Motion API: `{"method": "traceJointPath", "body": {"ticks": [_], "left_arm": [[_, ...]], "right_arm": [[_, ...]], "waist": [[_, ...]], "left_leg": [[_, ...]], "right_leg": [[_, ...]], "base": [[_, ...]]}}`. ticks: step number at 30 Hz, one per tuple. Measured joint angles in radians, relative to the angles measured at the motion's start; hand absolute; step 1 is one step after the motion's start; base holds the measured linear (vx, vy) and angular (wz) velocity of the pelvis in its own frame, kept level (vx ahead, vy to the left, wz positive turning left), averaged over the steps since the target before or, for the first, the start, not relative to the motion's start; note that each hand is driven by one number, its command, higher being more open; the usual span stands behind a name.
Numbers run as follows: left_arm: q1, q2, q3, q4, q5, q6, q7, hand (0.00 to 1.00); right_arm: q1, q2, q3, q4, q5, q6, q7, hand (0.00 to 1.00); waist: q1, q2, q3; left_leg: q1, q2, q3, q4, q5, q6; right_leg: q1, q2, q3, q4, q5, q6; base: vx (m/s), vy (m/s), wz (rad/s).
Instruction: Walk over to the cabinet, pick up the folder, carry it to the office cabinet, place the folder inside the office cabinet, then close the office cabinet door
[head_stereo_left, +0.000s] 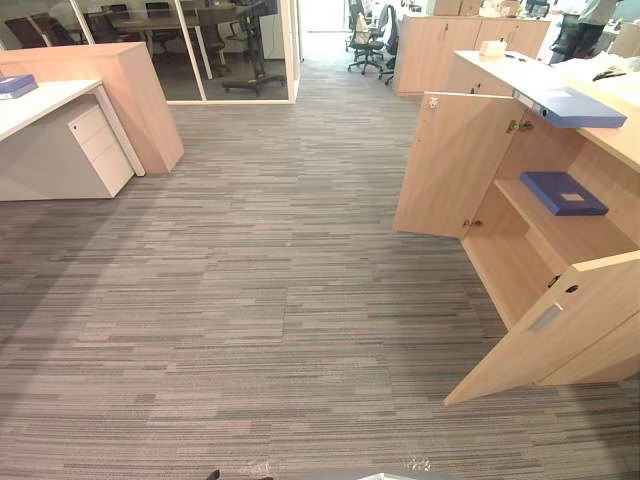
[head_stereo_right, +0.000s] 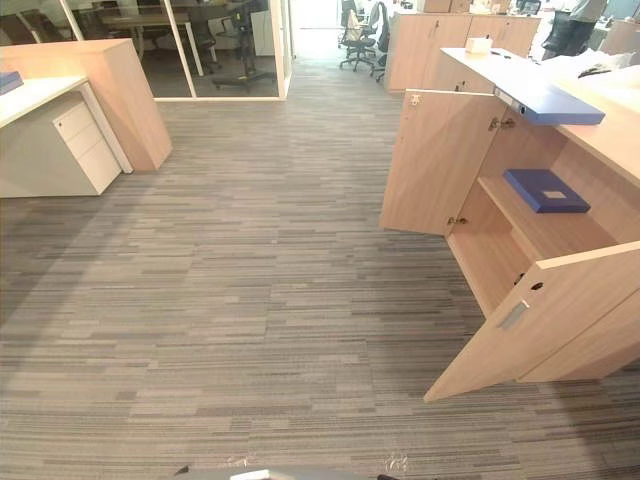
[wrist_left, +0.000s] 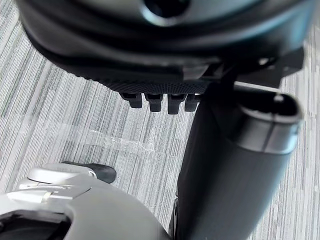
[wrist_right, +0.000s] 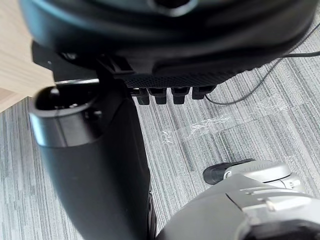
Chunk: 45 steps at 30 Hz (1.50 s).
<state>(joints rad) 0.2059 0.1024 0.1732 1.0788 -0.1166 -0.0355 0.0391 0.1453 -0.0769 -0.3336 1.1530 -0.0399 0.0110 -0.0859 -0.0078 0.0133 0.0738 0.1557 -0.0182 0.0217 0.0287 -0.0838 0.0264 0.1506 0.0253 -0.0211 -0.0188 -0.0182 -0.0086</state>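
Office cabinet standing open, a folder inside, both hands empty.
Eye views: the office cabinet (head_stereo_left: 510, 265) has both doors (head_stereo_left: 450, 165) swung wide; a blue folder (head_stereo_left: 563, 193) lies flat on its shelf, a second folder (head_stereo_left: 580, 107) on top. Left wrist view: left hand (wrist_left: 165, 45) relaxed, holding nothing, above carpet (wrist_left: 60, 100). Right wrist view: right hand (wrist_right: 165, 45) likewise.

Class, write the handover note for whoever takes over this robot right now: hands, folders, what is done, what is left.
Left hand and right hand: open, empty, hanging over the carpet.
The office cabinet stands to the right, both doors open.
The shelf folder, blue, lies inside it; the top folder, blue, lies on its top.
Which is the job's folder cannot be told. If it is the shelf one, placing is done and closing the doors is left.
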Motion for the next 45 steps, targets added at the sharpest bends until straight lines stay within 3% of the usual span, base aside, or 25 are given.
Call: {"method": "traceJointPath", "body": {"ticks": [8,17,31,33,35,37,38,40,43,45], "left_arm": [[-0.001,0.000,0.000,0.005,-0.023,0.000,-0.017,1.00],[-0.021,0.004,-0.053,0.003,0.167,-0.029,0.016,1.00],[-0.036,0.013,-0.088,-0.004,0.194,-0.029,0.028,1.00],[-0.037,0.013,-0.082,-0.018,0.182,-0.034,0.032,1.00],[-0.037,0.003,-0.062,-0.040,0.159,-0.043,0.040,1.00],[-0.034,-0.013,-0.001,-0.077,0.148,-0.044,0.041,1.00],[-0.033,-0.024,0.029,-0.104,0.125,-0.048,0.041,1.00],[-0.025,-0.042,0.050,-0.134,0.115,-0.053,0.042,1.00],[-0.024,-0.051,0.071,-0.151,0.096,-0.065,0.038,1.00],[-0.019,-0.063,0.099,-0.153,0.063,-0.065,0.039,1.00]], "right_arm": [[-0.004,-0.002,0.000,0.000,0.000,0.000,0.012,1.00],[-0.007,-0.009,0.003,-0.001,0.000,0.000,0.015,1.00],[-0.016,-0.008,0.000,0.001,0.002,0.006,0.014,1.00],[-0.025,-0.005,-0.003,0.001,0.006,0.005,0.013,1.00],[-0.034,-0.004,-0.028,0.000,0.025,0.001,0.012,1.00],[-0.034,0.006,-0.036,-0.007,0.045,0.001,0.006,1.00],[-0.031,0.008,-0.030,-0.017,0.049,0.001,0.002,1.00],[-0.022,0.004,-0.023,-0.034,0.061,0.001,-0.006,1.00],[-0.013,0.004,-0.009,-0.043,0.083,0.002,-0.012,1.00],[-0.014,0.001,0.008,-0.051,0.087,0.001,-0.013,1.00]], "waist": [[0.000,-0.001,0.009],[0.000,0.008,0.009],[0.000,0.007,0.027],[0.000,0.000,0.048],[0.002,0.009,0.070],[0.009,0.000,0.089],[0.012,-0.006,0.105],[0.014,0.004,0.108],[0.028,0.001,0.108],[0.029,0.000,0.107]], "left_leg": [[0.011,-0.002,0.001,-0.012,0.000,0.000],[0.013,-0.002,0.009,-0.012,0.001,0.000],[0.009,-0.003,0.005,-0.010,-0.002,-0.008],[-0.023,-0.001,0.003,0.060,-0.036,-0.037],[-0.080,0.018,0.005,0.200,-0.106,-0.056],[-0.157,0.034,0.030,0.385,-0.135,-0.092],[-0.227,0.045,0.047,0.539,-0.141,-0.087],[-0.301,0.075,0.061,0.669,-0.180,-0.071],[-0.357,0.102,0.066,0.629,-0.189,-0.068],[-0.395,0.109,0.057,0.516,-0.169,-0.069]], "right_leg": [[0.009,-0.002,0.000,-0.009,-0.001,0.007],[0.009,-0.003,0.006,-0.009,0.002,0.011],[0.008,-0.004,0.001,-0.010,0.000,0.014],[-0.002,-0.007,-0.001,0.017,-0.016,0.008],[-0.022,0.006,-0.002,0.073,-0.050,0.001],[-0.030,0.008,0.001,0.123,-0.086,-0.019],[-0.027,0.004,0.005,0.157,-0.107,-0.025],[-0.022,-0.002,0.008,0.188,-0.130,-0.027],[-0.007,-0.051,0.032,0.214,-0.164,0.002],[0.000,-0.116,0.055,0.225,-0.198,0.048]], "base": [[0.00,0.002,0.00],[-0.01,0.003,-0.01],[0.00,0.000,0.01],[-0.04,-0.008,0.06],[-0.07,-0.015,0.02],[-0.08,-0.009,-0.02],[-0.04,-0.014,-0.05],[0.02,-0.001,-0.08],[0.13,0.090,-0.18],[0.21,0.217,-0.23]]}}
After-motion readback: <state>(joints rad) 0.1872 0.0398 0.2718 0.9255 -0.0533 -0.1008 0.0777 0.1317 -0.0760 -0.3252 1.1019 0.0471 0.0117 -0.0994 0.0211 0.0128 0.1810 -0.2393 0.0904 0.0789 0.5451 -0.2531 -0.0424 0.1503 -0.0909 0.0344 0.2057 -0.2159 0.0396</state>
